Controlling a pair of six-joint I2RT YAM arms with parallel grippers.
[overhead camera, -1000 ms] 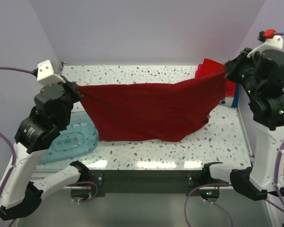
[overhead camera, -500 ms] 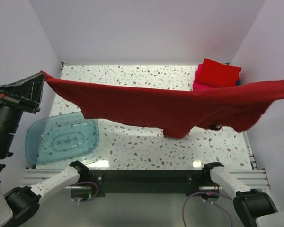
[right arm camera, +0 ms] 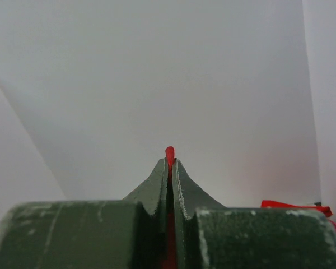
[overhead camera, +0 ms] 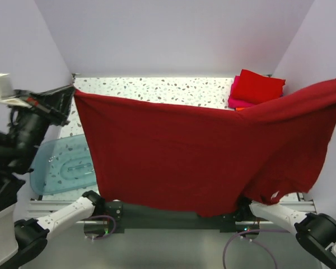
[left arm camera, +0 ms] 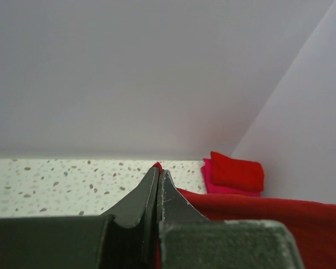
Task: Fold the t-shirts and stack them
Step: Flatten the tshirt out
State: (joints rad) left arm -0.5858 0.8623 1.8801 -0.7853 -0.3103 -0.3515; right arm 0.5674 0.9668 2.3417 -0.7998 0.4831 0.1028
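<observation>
From above, the dark red t-shirt (overhead camera: 196, 157) hangs in the air like a big curtain. It is stretched from left to right over the speckled table (overhead camera: 157, 87). The left gripper (overhead camera: 69, 95) pinches its top left corner. The other top corner runs off the right edge. A pile of folded t-shirts (overhead camera: 259, 87) sits in the far right corner. A blue tub (overhead camera: 59, 165) lies on the left, partly behind the shirt.

In the left wrist view, the left gripper (left arm camera: 158, 171) is squeezed tight, with a bit of red cloth between its fingers. The shirt spreads away to the right.

In the right wrist view, the right gripper (right arm camera: 169, 163) is squeezed tight too. A little red tip of the shirt pokes out.
</observation>
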